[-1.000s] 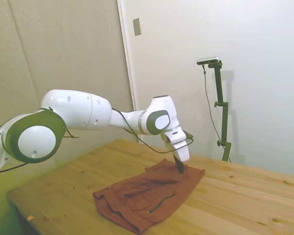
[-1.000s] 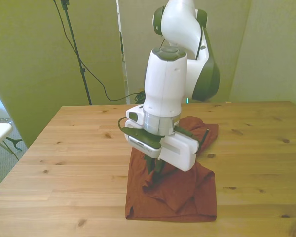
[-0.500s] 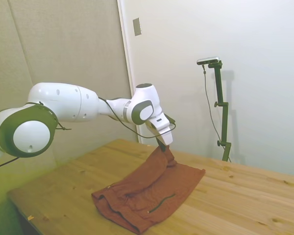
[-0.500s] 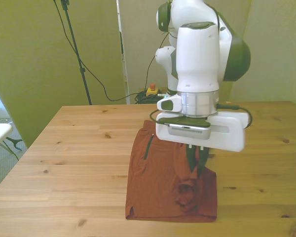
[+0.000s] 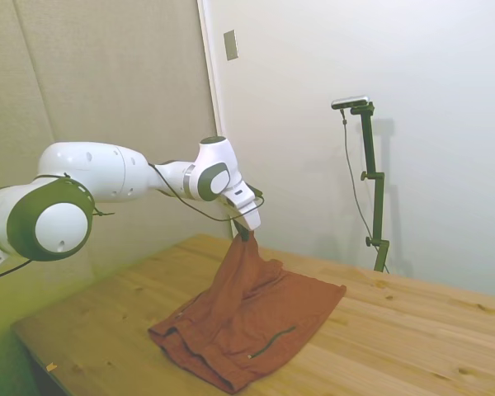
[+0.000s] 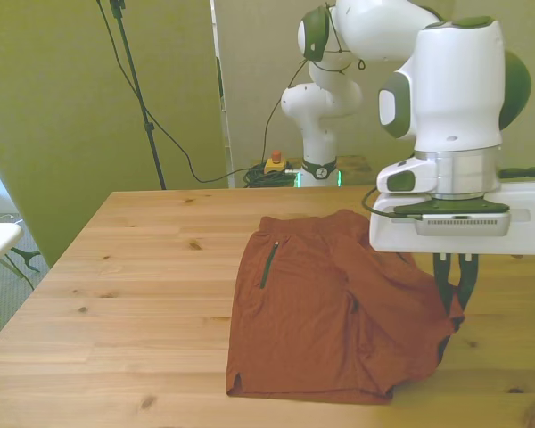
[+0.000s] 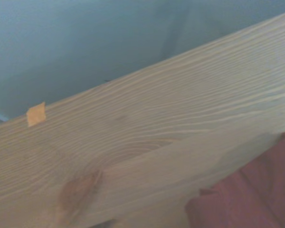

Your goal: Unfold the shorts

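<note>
— Rust-brown cloth first: where are the shorts [image 6: 325,308] relative to your gripper [image 6: 455,283]?

— Mostly off to the front view's left of it and below. You can see them spread over the wooden surface [image 6: 134,267], the hem edge lying along the near side, and the dark pocket line [image 6: 269,263] well away from the gripper, toward the front view's left. Only the part on the front view's right rises from the wood; it climbs up to the gripper.

— And the gripper itself?

— Your gripper is pinching a bunch of the fabric, its dark fingers [image 6: 444,278] pressed together on it. In the side view the gripper [image 5: 245,234] hangs clear above the surface and the shorts [image 5: 247,318] drape down from it like a tent, the lower folds resting on the wood with the pocket line [image 5: 272,340] toward the near edge.

— What does your wrist camera give you?

— Mostly blurred wood grain with a knot, the surface's edge [image 7: 147,76] against a blue-grey background, and a small orange tag [image 7: 36,114] stuck near that edge. One corner shows a bit of the shorts [image 7: 247,199], out of focus. You cannot tell more from it.
</note>
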Controlling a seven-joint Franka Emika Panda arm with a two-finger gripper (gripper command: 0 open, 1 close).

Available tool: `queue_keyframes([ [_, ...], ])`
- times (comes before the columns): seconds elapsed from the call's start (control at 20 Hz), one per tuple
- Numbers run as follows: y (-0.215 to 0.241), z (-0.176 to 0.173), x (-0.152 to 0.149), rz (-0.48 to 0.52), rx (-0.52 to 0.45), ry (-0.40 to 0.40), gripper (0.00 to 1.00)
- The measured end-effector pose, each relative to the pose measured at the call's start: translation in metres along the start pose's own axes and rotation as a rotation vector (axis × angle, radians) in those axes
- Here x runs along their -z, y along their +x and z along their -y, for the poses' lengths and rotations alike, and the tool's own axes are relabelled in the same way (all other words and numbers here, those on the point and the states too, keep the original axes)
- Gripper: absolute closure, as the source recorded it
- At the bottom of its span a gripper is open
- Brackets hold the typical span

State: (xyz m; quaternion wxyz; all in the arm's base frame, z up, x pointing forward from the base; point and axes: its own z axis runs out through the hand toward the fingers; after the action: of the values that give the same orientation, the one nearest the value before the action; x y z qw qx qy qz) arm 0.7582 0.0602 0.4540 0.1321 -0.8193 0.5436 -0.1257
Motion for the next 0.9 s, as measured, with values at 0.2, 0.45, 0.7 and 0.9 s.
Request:
queue_keyframes([
  [0.2,-0.016,0.014,-0.011,0.005,0.015,-0.014,0.00],
  [0.45,-0.033,0.016,-0.038,0.008,0.035,-0.053,0.00],
  [0.7,-0.040,0.016,-0.042,-0.010,0.040,-0.072,0.00],
  [0.9,-0.046,0.019,-0.037,0.000,0.044,-0.060,0.00],
])
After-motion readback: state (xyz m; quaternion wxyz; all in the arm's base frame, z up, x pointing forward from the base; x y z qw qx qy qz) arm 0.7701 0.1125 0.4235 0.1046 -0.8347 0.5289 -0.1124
